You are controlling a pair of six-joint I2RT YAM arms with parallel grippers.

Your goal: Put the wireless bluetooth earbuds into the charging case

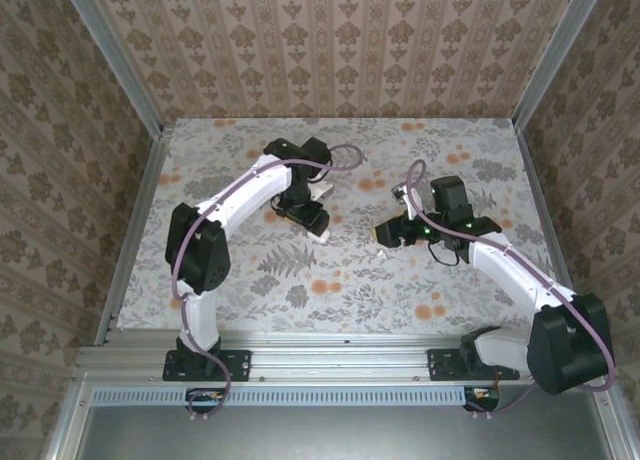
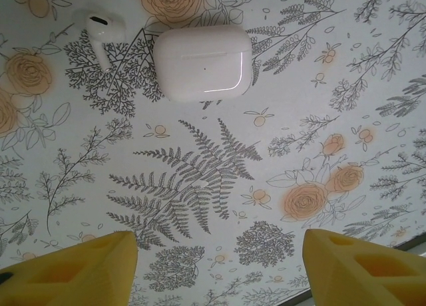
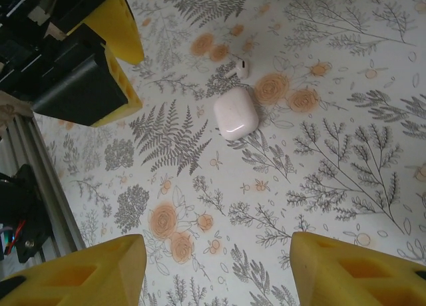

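Note:
The charging case [image 2: 203, 63], glossy white with its lid shut, lies flat on the floral table cover. One earbud [image 2: 100, 30] lies loose beside it, stem down in the left wrist view, a small gap between them. My left gripper [image 2: 219, 253] hovers just short of the case, open, with nothing between its yellow fingers. My right gripper [image 3: 219, 259] is open and empty too, further back, with the case [image 3: 236, 113] and the earbud [image 3: 239, 68] ahead of it. From above, the left gripper [image 1: 312, 220] and the right gripper [image 1: 385, 235] face each other near the table's middle.
The left gripper [image 3: 130, 60] and its black wrist body fill the upper left of the right wrist view, close to the case. An aluminium rail [image 1: 300, 365] runs along the near table edge. Patterned walls enclose the table.

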